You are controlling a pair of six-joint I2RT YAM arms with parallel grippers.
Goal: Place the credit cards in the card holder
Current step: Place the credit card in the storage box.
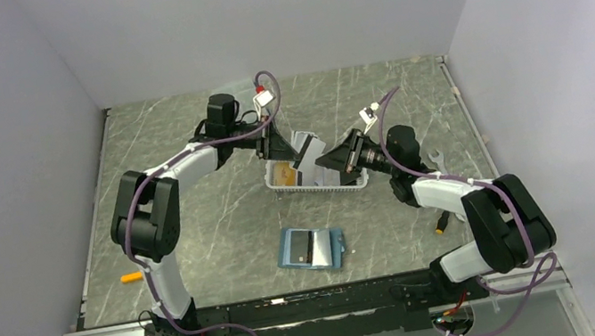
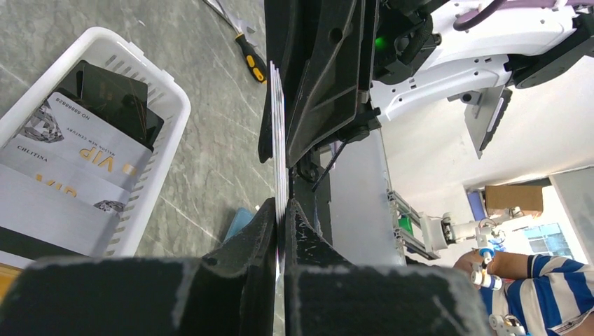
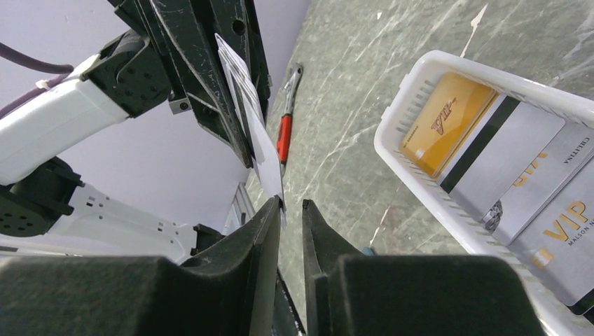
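Over the white basket (image 1: pixel 315 188) the two arms meet tip to tip, passing a small stack of pale cards (image 3: pixel 263 150) between them in mid-air. The left fingers (image 2: pixel 272 217) are clamped on one edge of it and hold it on edge. The right fingers (image 3: pixel 272 218) stand a little apart, with the stack's far corner right at their mouth and resting against one of them; from here I don't think they have pinched it. I'd call this the handover step, a change of grip before the cards go home. The other credit cards (image 3: pixel 445 122), gold, grey and black, lie flat in the basket below. The card holder (image 1: pixel 311 249) lies spread open on the worktop (image 1: pixel 220 216), on the arms' side of the basket and well apart from the raised cards. Next, to my eye, the right fingers need to close squarely on the stack before the left ones let go. Then it has to be carried down and slid edge-first into a slot, which leaves little room for tilt.
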